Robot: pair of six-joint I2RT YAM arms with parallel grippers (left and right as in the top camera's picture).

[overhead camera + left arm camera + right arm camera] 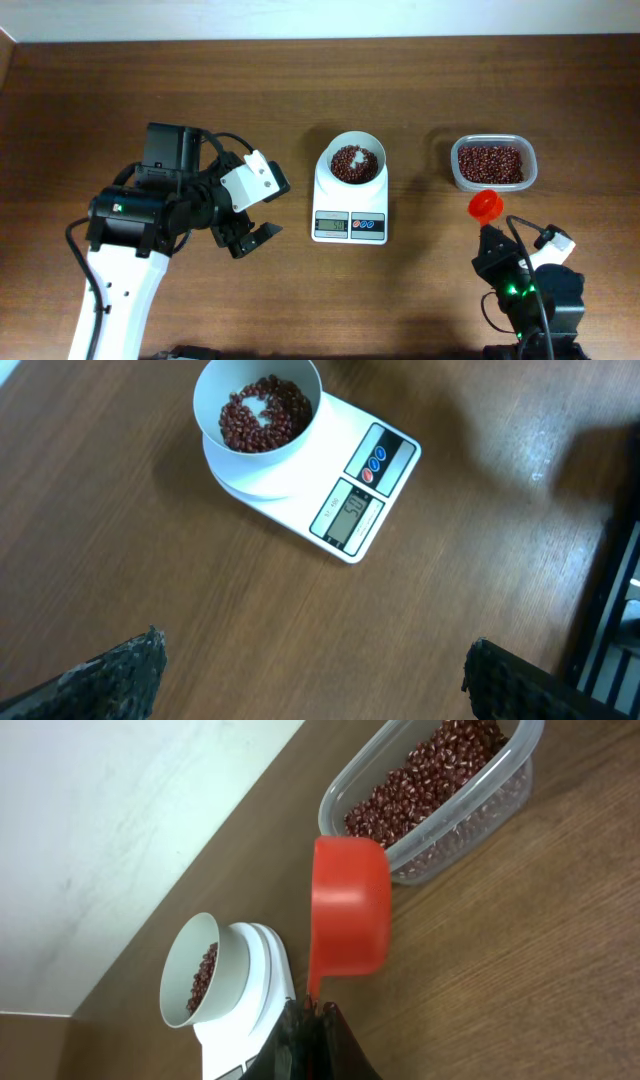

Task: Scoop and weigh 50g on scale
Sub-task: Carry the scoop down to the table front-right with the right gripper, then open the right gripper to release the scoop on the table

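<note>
A small white digital kitchen scale (pixel 350 203) sits near the middle of a dark brown wooden worktop (pixel 100 100). A round white bowl (pixel 372 144) rests on the far part of the scale. The scale's grey display and three small round buttons face the near edge. The digits are too blurred to read with certainty. A shallow layer of small dark red-brown beans (pixel 355 164) lies in the bowl, with a patch of the white bottom showing through.

To the right of the scale, well apart from it, stands a clear rectangular plastic tub (pixel 455 176) filled with more of the same beans. Just on the near side of the tub is an orange-red plastic scoop (pixel 485 205), its opening facing up. The right arm (pixel 530 290), nearer than the scale and to its right, has its jaws closed on the scoop's handle. The scoop appears to be empty.

To the left of the scale, the white and black left arm (pixel 150 215) hangs above the bare wood. Its jaws stand wide open and hold nothing, their dark fingertips (pixel 120 670) far apart.
</note>
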